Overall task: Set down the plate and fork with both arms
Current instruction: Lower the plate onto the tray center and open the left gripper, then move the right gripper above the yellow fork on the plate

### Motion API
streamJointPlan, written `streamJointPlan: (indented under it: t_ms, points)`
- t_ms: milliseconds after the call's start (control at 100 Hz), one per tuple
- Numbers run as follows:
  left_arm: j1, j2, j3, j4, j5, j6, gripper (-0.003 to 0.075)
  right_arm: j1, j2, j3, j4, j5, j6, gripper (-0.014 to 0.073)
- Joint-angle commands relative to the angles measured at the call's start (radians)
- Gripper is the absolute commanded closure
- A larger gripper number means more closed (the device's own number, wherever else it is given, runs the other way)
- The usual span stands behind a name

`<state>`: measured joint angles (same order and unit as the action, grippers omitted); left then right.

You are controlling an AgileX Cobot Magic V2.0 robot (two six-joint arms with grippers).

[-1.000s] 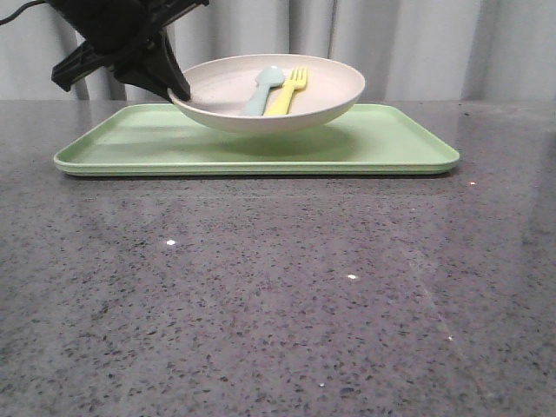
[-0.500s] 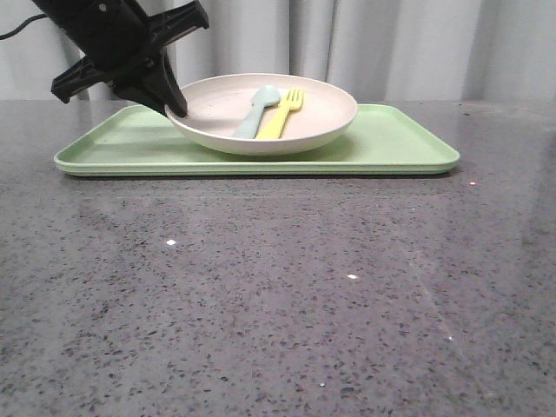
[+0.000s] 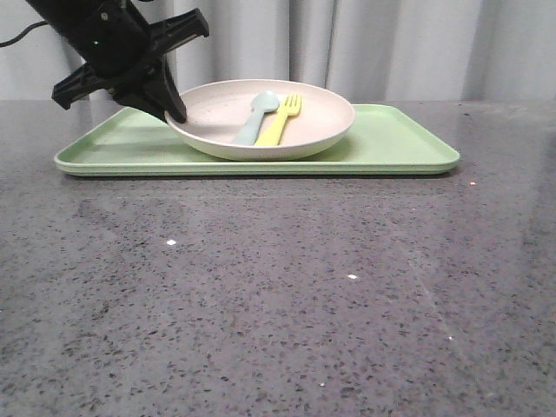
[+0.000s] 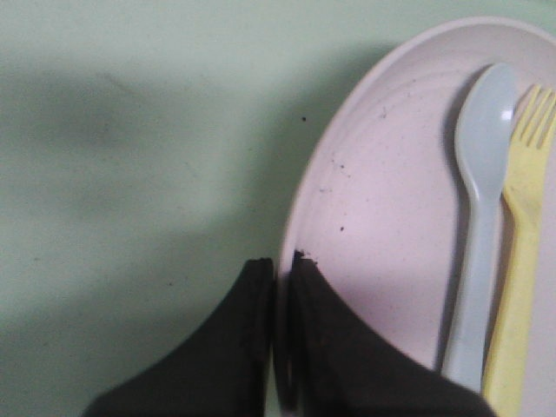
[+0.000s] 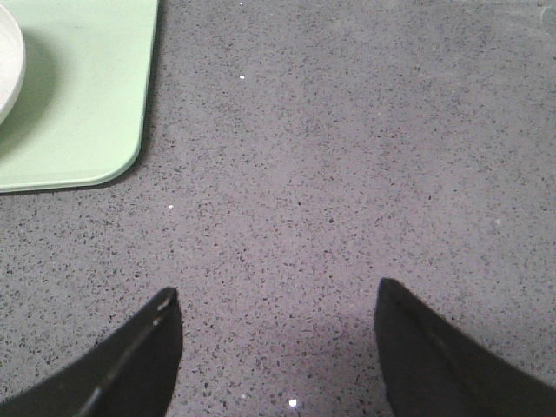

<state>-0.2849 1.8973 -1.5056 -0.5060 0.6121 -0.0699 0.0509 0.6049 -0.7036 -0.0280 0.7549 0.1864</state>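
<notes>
1. Landmark: the light-green tray (image 3: pixel 391 143) lies flat on the grey speckled table (image 3: pixel 278 295), against a backdrop of pale curtain (image 3: pixel 391 48)
2. The plate (image 3: pixel 313 122) is held over the tray, roughly over the tray's middle and somewhat toward its left half; it is still tilted, its far side held up off the tray surface, though whether its near edge touches cannot be confirmed from the front view
3. The fork (image 3: pixel 280 120) lies inside the plate, tines pointing toward the tray's far edge, handle toward its near edge
4. A pale blue-green spoon (image 3: pixel 254 117) lies in the plate just beside the fork, on the side nearer the tray's left end; the two are parallel and close to touching
5. The left gripper (image 4: pixel 280 265) is clamped on the plate's rim at the side facing the tray's left end; in the left wrist view one finger lies outside the rim and the other inside, with only the rim between them
6. In the front view the left gripper (image 3: pixel 174 111) slopes down to the rim from above the tray's left half
7. The right gripper (image 5: pixel 276 347) is off the tray, over bare table beyond a rounded tray corner (image 5: pixel 122 169); its fingers (image 5: pixel 139 356) stand wide apart and hold nothing
8. A sliver of the plate's edge (image 5: pixel 9 61) shows over the tray in the right wrist view
</notes>
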Motion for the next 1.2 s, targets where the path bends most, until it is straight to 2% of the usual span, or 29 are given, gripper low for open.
streamJointPlan:
  t_ms: [0, 160, 250, 520, 730, 1190]
  points:
    - [-0.007, -0.052, -0.026, -0.035, -0.042, -0.014, 0.0654, -0.005, 0.008, -0.033, -0.01, -0.059, -0.011, 0.0107]
    - [-0.007, -0.052, -0.026, -0.035, -0.044, -0.014, 0.0435, -0.005, 0.008, -0.033, -0.01, -0.073, -0.011, 0.0107]
    - [-0.007, -0.052, -0.026, -0.035, -0.04, -0.014, 0.0367, -0.005, 0.008, -0.033, -0.01, -0.075, -0.011, 0.0107]
    - [-0.007, -0.088, -0.026, -0.031, -0.016, 0.022, 0.0363, 0.011, 0.015, -0.033, -0.01, -0.051, -0.011, 0.0107]
    - [-0.007, -0.197, 0.009, 0.1, 0.036, 0.024, 0.0363, 0.108, 0.085, -0.057, -0.01, -0.028, -0.011, 0.0107]
    - [-0.007, -0.613, 0.391, 0.193, -0.058, 0.024, 0.0363, 0.273, 0.388, -0.387, -0.01, 0.078, -0.011, 0.0107]
